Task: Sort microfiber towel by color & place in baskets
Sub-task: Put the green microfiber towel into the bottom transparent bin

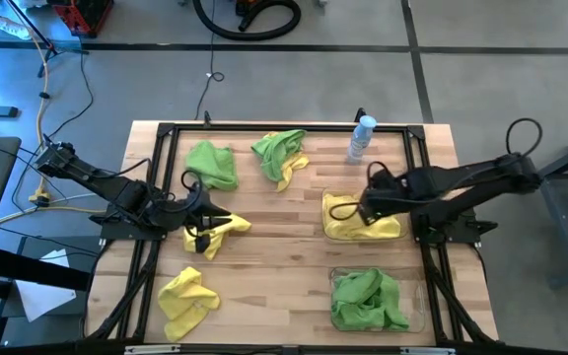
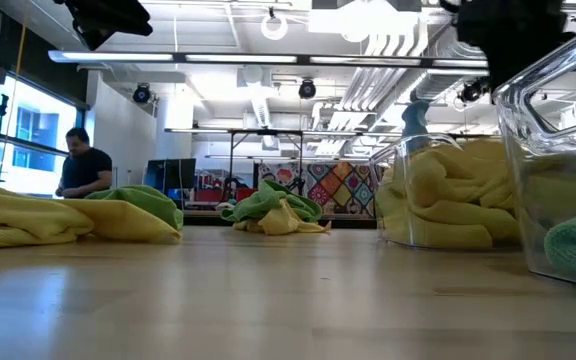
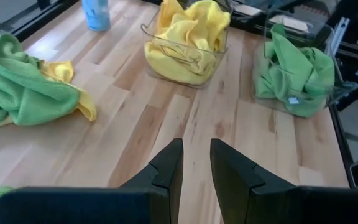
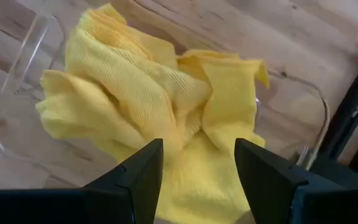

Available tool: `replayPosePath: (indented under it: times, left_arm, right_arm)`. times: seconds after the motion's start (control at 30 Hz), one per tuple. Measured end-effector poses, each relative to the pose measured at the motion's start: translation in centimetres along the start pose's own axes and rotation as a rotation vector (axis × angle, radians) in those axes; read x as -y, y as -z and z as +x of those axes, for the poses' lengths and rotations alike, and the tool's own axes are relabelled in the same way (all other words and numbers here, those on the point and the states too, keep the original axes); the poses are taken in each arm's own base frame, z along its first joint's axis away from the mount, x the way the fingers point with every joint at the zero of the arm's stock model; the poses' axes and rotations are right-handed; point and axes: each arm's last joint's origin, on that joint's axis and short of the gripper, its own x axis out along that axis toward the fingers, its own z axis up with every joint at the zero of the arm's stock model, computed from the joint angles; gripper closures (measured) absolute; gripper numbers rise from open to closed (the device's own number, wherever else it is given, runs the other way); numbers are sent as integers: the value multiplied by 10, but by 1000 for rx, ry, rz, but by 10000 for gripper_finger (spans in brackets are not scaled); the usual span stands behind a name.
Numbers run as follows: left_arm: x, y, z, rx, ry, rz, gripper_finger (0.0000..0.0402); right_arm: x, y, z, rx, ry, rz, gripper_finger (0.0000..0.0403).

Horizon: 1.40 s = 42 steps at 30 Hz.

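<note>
My right gripper (image 4: pixel 199 149) hangs open just above the yellow microfiber towel (image 4: pixel 166 93) that lies bunched in the clear basket (image 1: pixel 361 219) at mid right, its fingers clear of the cloth. A second basket (image 1: pixel 375 301) at the near right holds green towels (image 3: pixel 294 68). My left gripper (image 3: pixel 196 146) is open by a narrow gap with nothing between its fingers. It hovers at the left over a loose yellow towel (image 1: pixel 215 237). Other loose towels lie on the table: a green one (image 1: pixel 212 164), a green and yellow pile (image 1: pixel 282 154), and a yellow one (image 1: pixel 187 301).
A small clear bottle with a blue cap (image 1: pixel 362 138) stands at the far right, behind the yellow basket. The black metal frame (image 1: pixel 156 148) runs around the wooden table. Bare wood (image 1: pixel 284 266) lies between the two arms. A person (image 2: pixel 83 170) is in the room beyond.
</note>
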Motion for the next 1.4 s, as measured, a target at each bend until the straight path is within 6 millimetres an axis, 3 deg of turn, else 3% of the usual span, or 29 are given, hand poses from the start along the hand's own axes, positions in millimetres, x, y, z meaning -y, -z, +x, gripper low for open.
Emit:
replayPosePath:
  times: [0.27,0.63,0.97,1.17,1.4]
  left_arm:
    - [1,-6,0,82,-39,-70,335]
    - [-16,-12,22,80,-181,-314,368]
    - [-44,-32,53,47,-266,-312,393]
    - [-66,-46,57,108,-351,-180,368]
    - [-119,-38,58,-136,-427,-19,292]
  right_arm:
    - [26,21,15,16,-44,28,208]
    - [54,25,-11,176,-206,-260,208]
    - [71,22,-23,364,-225,-184,208]
    - [68,19,-23,426,-216,-67,208]
    - [65,18,-22,405,-254,108,208]
